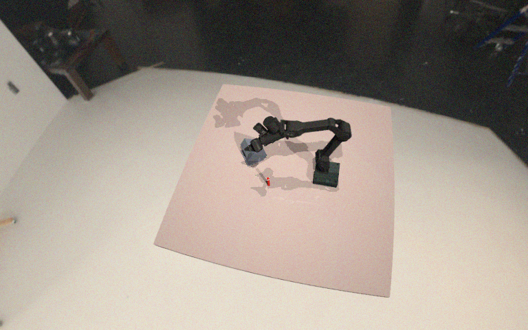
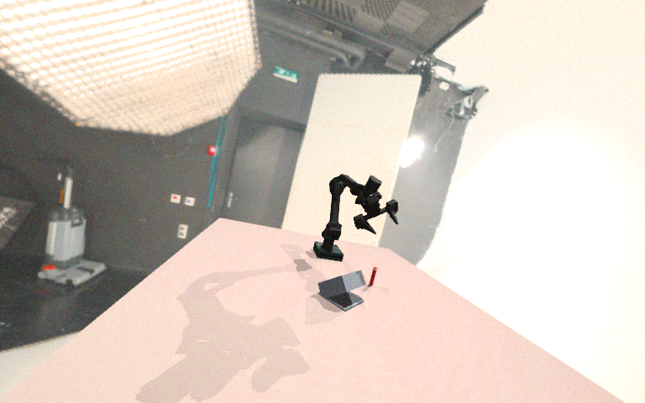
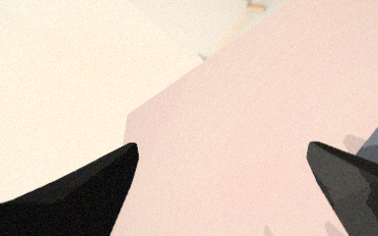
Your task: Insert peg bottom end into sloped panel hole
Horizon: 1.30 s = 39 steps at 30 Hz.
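Observation:
The red peg stands upright on the table, beside the panel; it has a pale mark near its top. The blue-grey sloped panel stands on its base; part of it shows at the right edge of the wrist view. The arm partly covers it in the top view, and its hole cannot be made out. My gripper is open and empty, high above the table. In the exterior view its fingertips point down over the peg's side of the panel. The peg is not seen in the wrist view.
The pink table top carries the arm's dark green base. The dark arm arches from the base toward the panel, with shadows around the panel and peg. A table corner shows in the wrist view.

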Each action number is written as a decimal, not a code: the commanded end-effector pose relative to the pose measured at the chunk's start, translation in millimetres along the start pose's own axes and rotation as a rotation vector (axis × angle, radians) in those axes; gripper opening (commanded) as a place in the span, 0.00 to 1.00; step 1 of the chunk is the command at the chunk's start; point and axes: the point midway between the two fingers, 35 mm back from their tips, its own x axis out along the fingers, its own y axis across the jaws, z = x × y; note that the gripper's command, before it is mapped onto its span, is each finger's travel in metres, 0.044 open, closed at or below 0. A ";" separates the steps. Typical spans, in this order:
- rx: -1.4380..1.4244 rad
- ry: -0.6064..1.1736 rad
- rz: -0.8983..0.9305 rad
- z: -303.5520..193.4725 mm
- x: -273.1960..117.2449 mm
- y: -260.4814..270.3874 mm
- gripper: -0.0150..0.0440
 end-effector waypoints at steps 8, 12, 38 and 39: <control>-0.176 0.237 -0.123 -45.1 26.8 -9.3 1.00; -0.241 0.324 -0.157 -61.7 32.8 -12.2 1.00; -0.728 0.947 -0.295 -165.3 31.1 -36.6 1.00; -0.748 0.973 -0.297 -168.4 29.8 -37.7 1.00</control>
